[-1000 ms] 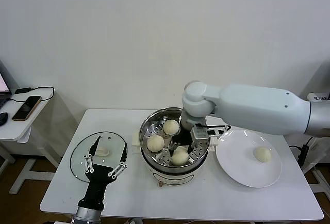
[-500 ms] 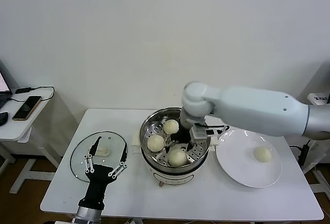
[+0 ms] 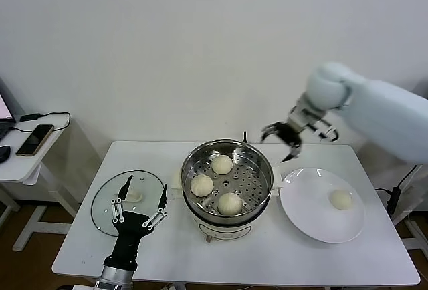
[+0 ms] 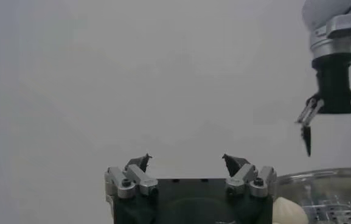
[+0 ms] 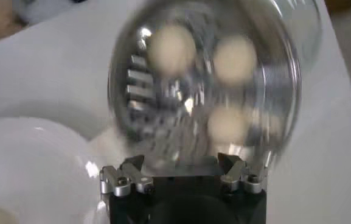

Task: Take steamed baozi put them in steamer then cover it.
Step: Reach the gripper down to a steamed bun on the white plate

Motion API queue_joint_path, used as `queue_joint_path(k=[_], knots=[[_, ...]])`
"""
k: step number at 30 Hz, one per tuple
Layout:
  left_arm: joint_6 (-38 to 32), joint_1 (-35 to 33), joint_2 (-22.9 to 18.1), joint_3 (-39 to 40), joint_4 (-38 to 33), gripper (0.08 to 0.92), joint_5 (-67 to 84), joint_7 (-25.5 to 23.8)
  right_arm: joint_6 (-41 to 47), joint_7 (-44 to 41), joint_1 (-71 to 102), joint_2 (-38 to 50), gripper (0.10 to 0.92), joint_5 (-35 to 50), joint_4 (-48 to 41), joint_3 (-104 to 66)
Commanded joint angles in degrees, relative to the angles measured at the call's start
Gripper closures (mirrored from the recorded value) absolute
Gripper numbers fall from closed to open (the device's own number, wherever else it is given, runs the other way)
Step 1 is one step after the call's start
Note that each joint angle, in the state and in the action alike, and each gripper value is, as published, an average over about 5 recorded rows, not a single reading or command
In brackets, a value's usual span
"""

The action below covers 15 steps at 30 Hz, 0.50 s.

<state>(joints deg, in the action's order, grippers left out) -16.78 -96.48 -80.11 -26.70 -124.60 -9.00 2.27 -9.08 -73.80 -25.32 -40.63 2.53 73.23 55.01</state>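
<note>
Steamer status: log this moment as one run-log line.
steamer: three baozi inside, uncovered | plate: one baozi left | right end effector: open, empty, raised between steamer and plate | left end effector: open over cover

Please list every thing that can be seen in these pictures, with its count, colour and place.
baozi in steamer: three, cream-white, on the perforated tray.
baozi on plate: one, cream-white, on the plate's right part.
steamer: one, shiny steel on a white base, table centre.
cover: one, clear glass with a cream handle, flat on the table's left.
plate: one, white, right of the steamer.
table: one, white.
side table: one, white, far left.
phone: one, on the side table.
left gripper: open, above the cover.
right gripper: open, empty, raised behind the plate.
</note>
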Motion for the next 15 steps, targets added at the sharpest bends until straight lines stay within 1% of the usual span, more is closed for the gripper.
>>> queue_joint_path(k=[1, 7, 10, 15], knots=[[0.1, 0.0, 0.1, 0.0, 0.0, 0.177, 0.0, -0.1, 9.1, -3.5, 10.1, 7.8, 0.203, -1.2, -20.6, -11.1], [0.5, -0.2, 0.2, 0.0, -0.1, 0.177, -0.1, 0.0, 3.8, -2.2, 21.7, 7.7, 0.203, -9.3, -27.4, -19.1], [0.6, -0.4, 0.3, -0.1, -0.2, 0.177, -0.1, 0.0, 2.6, -2.2, 26.0, 7.5, 0.203, -11.6, -28.3, -21.3], [0.6, -0.5, 0.2, -0.2, -0.2, 0.177, -0.1, 0.0, 2.2, -2.2, 29.1, 7.0, 0.203, -12.1, -27.3, -22.2]])
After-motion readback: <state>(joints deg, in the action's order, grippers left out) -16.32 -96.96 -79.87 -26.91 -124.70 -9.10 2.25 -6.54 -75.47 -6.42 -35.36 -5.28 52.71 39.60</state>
